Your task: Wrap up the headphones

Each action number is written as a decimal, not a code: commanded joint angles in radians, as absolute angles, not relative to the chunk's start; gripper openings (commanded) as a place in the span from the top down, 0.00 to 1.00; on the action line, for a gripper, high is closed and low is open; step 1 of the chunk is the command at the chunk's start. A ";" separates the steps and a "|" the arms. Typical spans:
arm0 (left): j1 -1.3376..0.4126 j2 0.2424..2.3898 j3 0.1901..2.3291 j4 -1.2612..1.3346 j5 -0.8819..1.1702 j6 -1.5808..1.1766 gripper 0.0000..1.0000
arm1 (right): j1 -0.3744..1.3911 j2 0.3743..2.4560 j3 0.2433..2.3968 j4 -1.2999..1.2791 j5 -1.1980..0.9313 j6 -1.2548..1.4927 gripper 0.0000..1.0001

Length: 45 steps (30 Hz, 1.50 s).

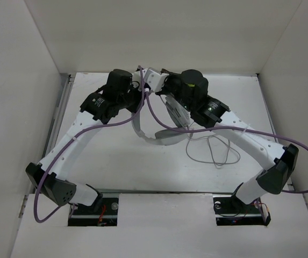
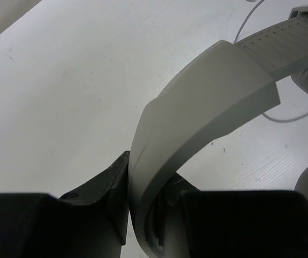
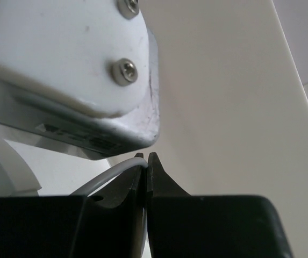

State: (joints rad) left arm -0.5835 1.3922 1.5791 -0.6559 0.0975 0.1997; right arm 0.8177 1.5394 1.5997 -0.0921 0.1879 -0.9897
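The white headphones are lifted at the back middle of the table. Their curved headband (image 1: 141,128) hangs down beside a grey-cushioned ear cup (image 1: 175,112). My left gripper (image 1: 138,92) is shut on the headband (image 2: 207,91), which sits squeezed between its black fingers (image 2: 108,183). My right gripper (image 1: 158,81) is close beside it, shut on the thin grey cable (image 3: 106,179) right at the fingertips (image 3: 159,174). The rest of the cable (image 1: 214,151) lies in loose loops on the table under the right arm.
The white housing of the left wrist (image 3: 84,64) sits just above the right fingertips. Thick purple robot cables (image 1: 154,114) hang across the headphones. White walls close in the table at the back and on both sides (image 1: 35,80).
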 commanded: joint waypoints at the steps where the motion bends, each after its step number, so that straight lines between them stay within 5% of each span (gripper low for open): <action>1: -0.585 1.365 1.644 -0.591 0.143 0.166 1.00 | 0.864 1.566 1.595 -0.035 0.170 -1.028 1.00; 30: -0.545 1.304 1.654 -0.638 0.359 0.031 1.00 | 0.732 1.563 1.620 -0.018 0.124 -0.871 0.99; 45: -0.521 1.350 1.805 -0.635 0.478 -0.023 1.00 | 0.642 1.517 1.710 -0.305 -0.274 -0.502 0.96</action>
State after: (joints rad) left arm -0.5213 1.3678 1.6955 -0.7383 0.3641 0.0456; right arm 0.6563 1.5501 1.6623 -0.2371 -0.1398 -0.6273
